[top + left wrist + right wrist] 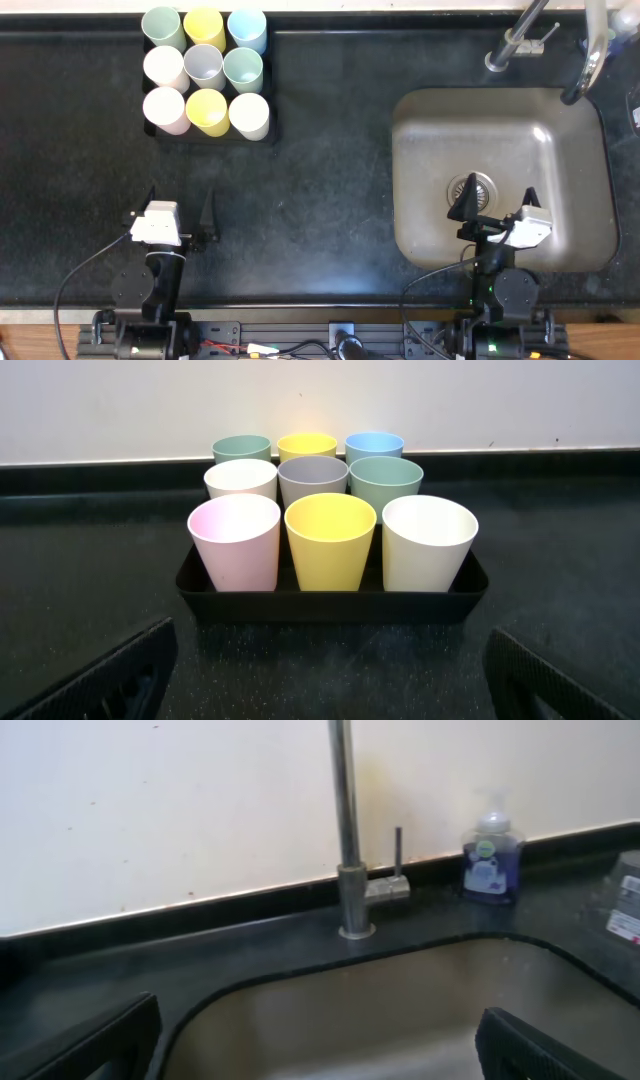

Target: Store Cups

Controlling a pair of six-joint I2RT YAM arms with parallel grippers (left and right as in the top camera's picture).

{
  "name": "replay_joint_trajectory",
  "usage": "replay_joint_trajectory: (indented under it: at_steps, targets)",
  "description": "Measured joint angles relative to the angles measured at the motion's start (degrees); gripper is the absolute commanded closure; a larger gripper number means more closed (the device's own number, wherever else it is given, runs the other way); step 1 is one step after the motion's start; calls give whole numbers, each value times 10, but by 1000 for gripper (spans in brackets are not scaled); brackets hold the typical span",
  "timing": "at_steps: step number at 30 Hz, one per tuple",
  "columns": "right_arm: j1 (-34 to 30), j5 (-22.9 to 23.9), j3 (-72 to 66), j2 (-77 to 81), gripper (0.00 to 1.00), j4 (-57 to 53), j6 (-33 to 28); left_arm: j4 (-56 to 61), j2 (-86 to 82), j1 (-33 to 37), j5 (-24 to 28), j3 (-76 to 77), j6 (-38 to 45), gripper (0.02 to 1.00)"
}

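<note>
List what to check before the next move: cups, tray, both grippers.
1. Cups upright in tray: ok, nine, in three rows of three.
2. Left gripper open and empty: ok.
3. Right gripper open and empty, over the sink: ok.
4. Counter bare between left gripper and tray: ok.
5. Right gripper clear of the tray: ok, far across the counter.

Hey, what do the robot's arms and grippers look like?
Both arms are black and jointed. The left gripper and right gripper each have two black pointed fingers and a white wrist block. Black cables loop out from the bases.
</note>
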Motion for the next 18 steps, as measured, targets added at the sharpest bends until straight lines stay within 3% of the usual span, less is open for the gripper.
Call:
replay_joint_trajectory:
  at_steps: [18]
  targets:
    - [0,-14,0,0,5,0,-2,0,0,0,0,0,0,20]
